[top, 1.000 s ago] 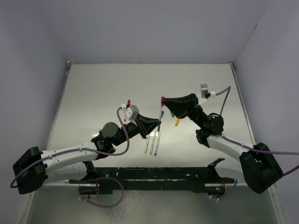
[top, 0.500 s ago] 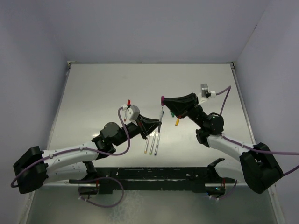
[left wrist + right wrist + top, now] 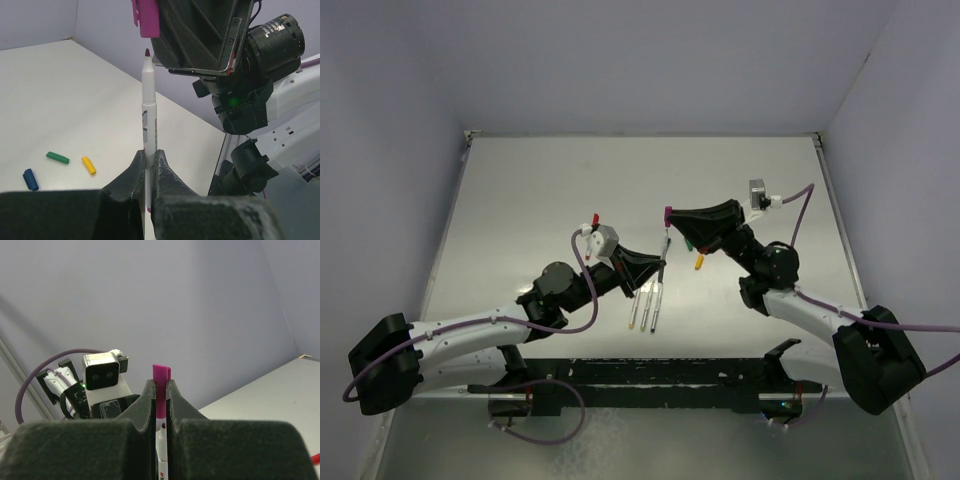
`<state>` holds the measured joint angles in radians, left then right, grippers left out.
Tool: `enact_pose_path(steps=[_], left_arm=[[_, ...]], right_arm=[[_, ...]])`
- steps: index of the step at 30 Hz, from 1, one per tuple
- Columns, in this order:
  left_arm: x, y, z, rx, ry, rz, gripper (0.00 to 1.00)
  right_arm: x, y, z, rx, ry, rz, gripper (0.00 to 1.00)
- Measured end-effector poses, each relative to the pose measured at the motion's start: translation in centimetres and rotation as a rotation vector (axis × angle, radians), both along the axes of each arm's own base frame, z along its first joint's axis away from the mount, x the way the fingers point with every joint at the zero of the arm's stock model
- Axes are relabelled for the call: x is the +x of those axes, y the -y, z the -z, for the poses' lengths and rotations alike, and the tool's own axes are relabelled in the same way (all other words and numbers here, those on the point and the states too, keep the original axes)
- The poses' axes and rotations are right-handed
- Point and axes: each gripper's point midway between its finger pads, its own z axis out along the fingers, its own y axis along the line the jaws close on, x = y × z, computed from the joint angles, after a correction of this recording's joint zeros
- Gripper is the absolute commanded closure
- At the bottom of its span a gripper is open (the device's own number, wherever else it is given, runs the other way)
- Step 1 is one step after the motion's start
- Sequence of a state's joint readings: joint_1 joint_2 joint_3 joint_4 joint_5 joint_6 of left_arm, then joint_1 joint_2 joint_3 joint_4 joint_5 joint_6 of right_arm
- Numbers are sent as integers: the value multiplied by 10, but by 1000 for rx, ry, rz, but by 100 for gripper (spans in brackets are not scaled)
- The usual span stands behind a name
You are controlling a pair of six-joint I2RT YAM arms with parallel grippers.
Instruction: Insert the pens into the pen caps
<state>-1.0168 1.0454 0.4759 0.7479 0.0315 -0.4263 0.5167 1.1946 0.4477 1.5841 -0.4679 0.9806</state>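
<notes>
My left gripper (image 3: 661,266) is shut on a white pen (image 3: 665,246) and holds it upright, dark tip up. In the left wrist view the fingers (image 3: 141,161) pinch the pen's barrel (image 3: 149,120). My right gripper (image 3: 669,219) is shut on the purple cap (image 3: 668,212), open end down, right above the pen. In the right wrist view the cap (image 3: 160,390) sits between the jaws, with the pen tip (image 3: 163,426) just below its mouth. The left wrist view shows the cap (image 3: 148,19) a short gap above the tip.
Three more pens (image 3: 644,308) lie side by side on the table below my left gripper. A yellow-orange cap (image 3: 700,262) and a green cap (image 3: 689,243) lie loose. The left wrist view also shows a blue cap (image 3: 30,179).
</notes>
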Motion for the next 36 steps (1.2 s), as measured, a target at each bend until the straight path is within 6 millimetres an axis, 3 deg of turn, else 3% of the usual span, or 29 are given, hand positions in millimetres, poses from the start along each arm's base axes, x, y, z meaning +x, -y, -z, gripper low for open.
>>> enact_pose_path(steps=[36], left_arm=[[1, -1, -6, -19, 9, -8, 100]], right_arm=[[-5, -1, 5, -8, -10, -28, 100]])
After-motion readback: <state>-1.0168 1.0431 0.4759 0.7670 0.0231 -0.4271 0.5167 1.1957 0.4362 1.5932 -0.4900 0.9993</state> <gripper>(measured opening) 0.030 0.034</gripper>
